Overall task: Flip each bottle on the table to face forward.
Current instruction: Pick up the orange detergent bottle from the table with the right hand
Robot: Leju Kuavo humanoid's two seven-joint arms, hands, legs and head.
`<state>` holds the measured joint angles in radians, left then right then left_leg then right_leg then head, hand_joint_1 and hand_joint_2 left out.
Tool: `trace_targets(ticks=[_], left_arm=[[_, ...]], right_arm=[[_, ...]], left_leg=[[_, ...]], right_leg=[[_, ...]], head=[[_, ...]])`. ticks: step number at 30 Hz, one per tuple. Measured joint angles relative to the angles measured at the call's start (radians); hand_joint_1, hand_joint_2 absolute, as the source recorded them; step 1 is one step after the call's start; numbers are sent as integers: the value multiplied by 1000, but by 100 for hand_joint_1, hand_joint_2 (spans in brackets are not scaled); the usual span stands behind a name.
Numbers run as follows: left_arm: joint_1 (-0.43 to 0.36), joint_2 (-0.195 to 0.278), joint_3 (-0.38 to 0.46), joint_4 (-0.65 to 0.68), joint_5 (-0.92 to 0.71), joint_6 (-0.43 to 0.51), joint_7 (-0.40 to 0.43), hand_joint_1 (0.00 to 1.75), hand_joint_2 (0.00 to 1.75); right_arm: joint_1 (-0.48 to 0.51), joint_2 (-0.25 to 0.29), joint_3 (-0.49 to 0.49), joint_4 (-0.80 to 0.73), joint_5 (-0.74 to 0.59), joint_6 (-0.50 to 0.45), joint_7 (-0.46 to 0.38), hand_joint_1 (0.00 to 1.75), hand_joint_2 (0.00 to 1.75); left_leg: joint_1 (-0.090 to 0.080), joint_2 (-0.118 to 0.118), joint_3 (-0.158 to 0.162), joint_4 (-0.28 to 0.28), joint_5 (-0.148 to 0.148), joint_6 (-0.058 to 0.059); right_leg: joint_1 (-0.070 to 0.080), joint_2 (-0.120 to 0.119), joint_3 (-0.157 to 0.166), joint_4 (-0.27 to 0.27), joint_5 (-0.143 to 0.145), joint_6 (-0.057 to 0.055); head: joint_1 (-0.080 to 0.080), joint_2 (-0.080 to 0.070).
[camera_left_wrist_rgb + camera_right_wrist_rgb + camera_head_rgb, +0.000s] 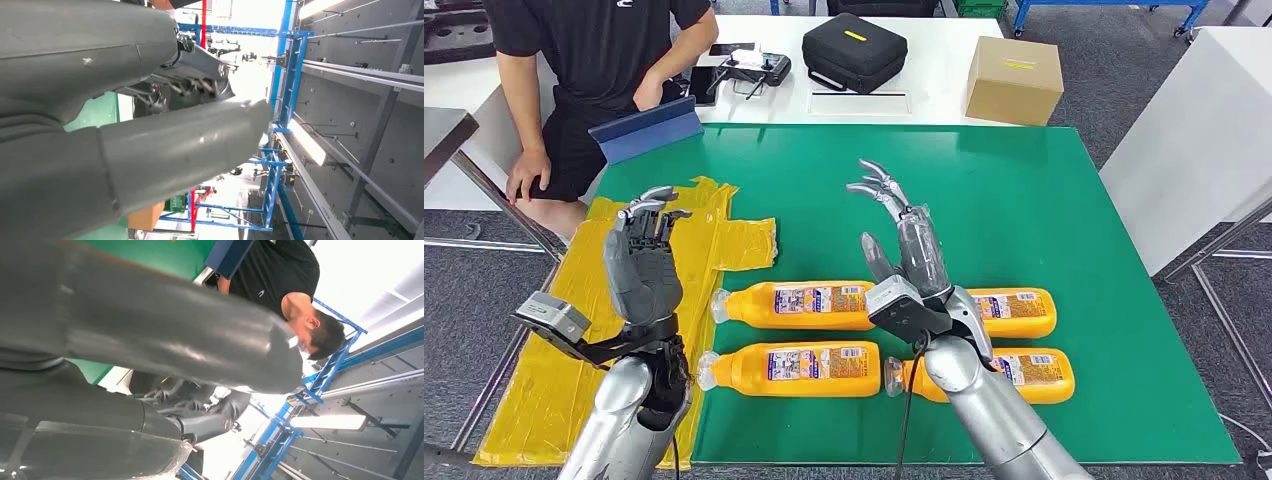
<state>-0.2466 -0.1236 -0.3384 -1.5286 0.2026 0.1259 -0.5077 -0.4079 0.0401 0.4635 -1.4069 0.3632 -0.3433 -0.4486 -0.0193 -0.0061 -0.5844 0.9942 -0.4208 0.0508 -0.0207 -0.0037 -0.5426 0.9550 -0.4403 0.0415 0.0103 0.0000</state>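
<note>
Four orange bottles lie on their sides on the green table (pixel 1024 210), caps pointing left. Two lie at the left, one behind (pixel 799 305) and one in front (pixel 794 368), both showing printed labels. The other two, back (pixel 1021 312) and front (pixel 1036 375), are partly hidden by my right arm. My left hand (pixel 644 262) is raised over the table's left edge, fingers up and holding nothing. My right hand (pixel 902 238) is raised above the middle of the bottles, fingers spread and empty. The left wrist view shows the left thumb (pixel 190 145); the right wrist view shows the right thumb (pixel 165 335).
A yellow sheet (pixel 724 240) covers the table's left side. A blue folder (pixel 649 128) leans at the back left corner, where a person (pixel 594 60) sits. On the white table behind are a black case (pixel 854 50), a cardboard box (pixel 1014 80) and a controller (pixel 754 70).
</note>
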Motion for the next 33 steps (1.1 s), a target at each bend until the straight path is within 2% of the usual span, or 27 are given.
trace_targets(ticks=[11,13,14,16,17,18,20,22,26,27,30,31,33], left_arm=[[0,0,0,0,-2,2,2,175,0],[32,-2,7,-17,-57,50,55,175,0],[79,-4,18,-45,-121,94,105,175,0],[258,-19,61,-123,-270,153,168,175,0],[371,-36,102,-154,-322,125,135,175,0],[483,-59,151,-173,-356,61,68,175,0],[647,-109,252,-201,-394,-99,-62,175,0],[719,-144,313,-230,-417,-177,-87,175,0],[759,-180,367,-261,-442,-193,-38,171,0],[759,-185,374,-264,-446,-195,-32,130,0],[755,-197,390,-266,-457,-198,-24,3,0],[754,-200,394,-266,-462,-196,-23,0,0],[752,-205,400,-267,-474,-189,-21,0,0]], right_arm=[[1,0,0,0,-2,1,2,172,0],[31,0,-13,-18,-50,44,46,175,0],[75,0,-34,-44,-97,93,86,175,0],[238,9,-120,-114,-173,270,121,173,0],[336,20,-189,-139,-163,387,79,171,0],[432,39,-266,-153,-123,508,5,171,0],[565,94,-429,-174,-22,690,-148,171,0],[620,155,-551,-203,20,743,-191,172,0],[671,224,-684,-254,14,712,-138,171,0],[680,235,-701,-263,10,705,-133,137,0],[699,259,-738,-284,2,699,-128,10,0],[703,264,-748,-288,3,698,-128,0,0],[706,272,-760,-292,10,690,-127,0,0]], left_leg=[[0,0,0,0,0,0],[0,0,2,0,-1,0],[0,0,5,-1,-4,-1],[0,1,13,-1,-13,-1],[0,1,17,-1,-17,0],[0,1,18,-1,-21,0],[0,-1,14,0,-24,1],[0,-2,12,-1,-25,1],[0,-3,18,-1,-28,1],[0,-3,18,-1,-27,1],[0,-2,20,-1,-26,1],[0,-1,20,-1,-25,1],[0,-1,21,-1,-25,1]], right_leg=[[0,0,0,0,0,0],[0,0,2,-1,-1,0],[0,0,4,-1,-2,-1],[0,0,13,-3,-9,-2],[0,1,17,-4,-13,-2],[0,1,19,-4,-17,-1],[0,0,15,-4,-20,0],[0,-1,10,-5,-21,0],[-2,-1,7,-6,-24,-1],[-2,-1,7,-6,-23,-2],[-2,-1,9,-6,-21,-3],[-1,-1,11,-6,-21,-3],[-1,-1,16,-6,-21,-2]], head=[[0,0],[0,0],[0,0],[0,0],[0,0],[0,0],[0,0],[1,0],[1,0],[1,0],[1,0],[1,0],[1,0]])
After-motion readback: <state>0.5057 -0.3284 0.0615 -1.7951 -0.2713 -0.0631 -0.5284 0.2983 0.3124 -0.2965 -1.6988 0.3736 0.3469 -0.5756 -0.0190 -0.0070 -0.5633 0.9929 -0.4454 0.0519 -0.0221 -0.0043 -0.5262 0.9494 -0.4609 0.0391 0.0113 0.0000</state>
